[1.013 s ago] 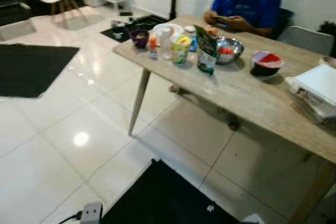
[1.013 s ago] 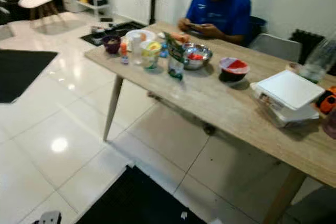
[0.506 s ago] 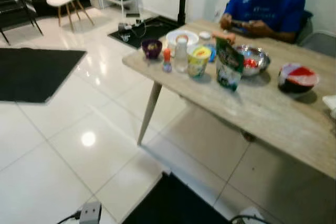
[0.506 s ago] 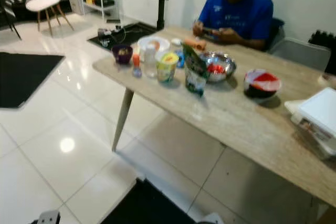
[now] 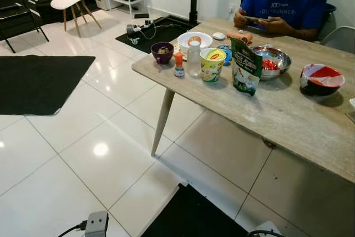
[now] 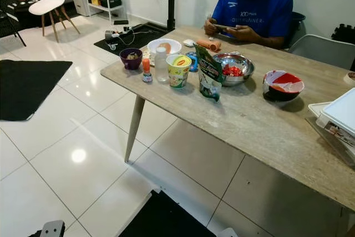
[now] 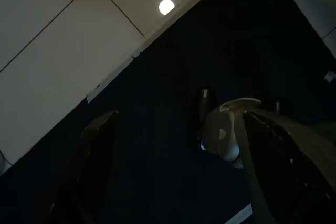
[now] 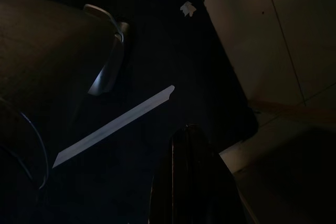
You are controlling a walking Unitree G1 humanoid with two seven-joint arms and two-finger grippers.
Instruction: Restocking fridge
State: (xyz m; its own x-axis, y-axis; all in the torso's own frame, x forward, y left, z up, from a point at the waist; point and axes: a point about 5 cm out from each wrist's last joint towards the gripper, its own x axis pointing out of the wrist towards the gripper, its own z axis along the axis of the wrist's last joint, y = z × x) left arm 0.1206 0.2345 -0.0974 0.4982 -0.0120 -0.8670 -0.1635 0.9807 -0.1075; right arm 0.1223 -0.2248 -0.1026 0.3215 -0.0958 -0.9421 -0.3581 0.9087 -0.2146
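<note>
A wooden table (image 6: 260, 131) runs from the near right to the far left, and the groceries to be stocked stand in a cluster at its far left end: a purple bowl (image 6: 131, 58), a small orange-capped bottle (image 6: 146, 69), a clear plastic bottle (image 6: 161, 65), a yellow-lidded cup (image 6: 178, 70), a green pouch (image 6: 209, 74) standing upright, a steel bowl (image 6: 234, 68) with something red inside, and a white plate (image 6: 163, 46) behind them. Further right sits a dark bowl under a red-and-white cover (image 6: 283, 85), and a white box (image 6: 339, 116) lies at the right edge. A person in a blue shirt (image 6: 252, 10) sits on the far side, hands on a phone. Both arms hang idle over a black mat (image 5: 194, 217) at the robot's feet; the left gripper (image 7: 173, 156) is released, fingers spread wide and holding nothing, while for the right gripper (image 8: 191, 177) I cannot tell (just one dark finger mass is visible). The likely risk is the crowding: items stand nearly touching, so reaching for one could tip the tall pouch or the bottles, and closing in carelessly could catch the slanted table leg (image 6: 132, 129) or the mat's edge.
</note>
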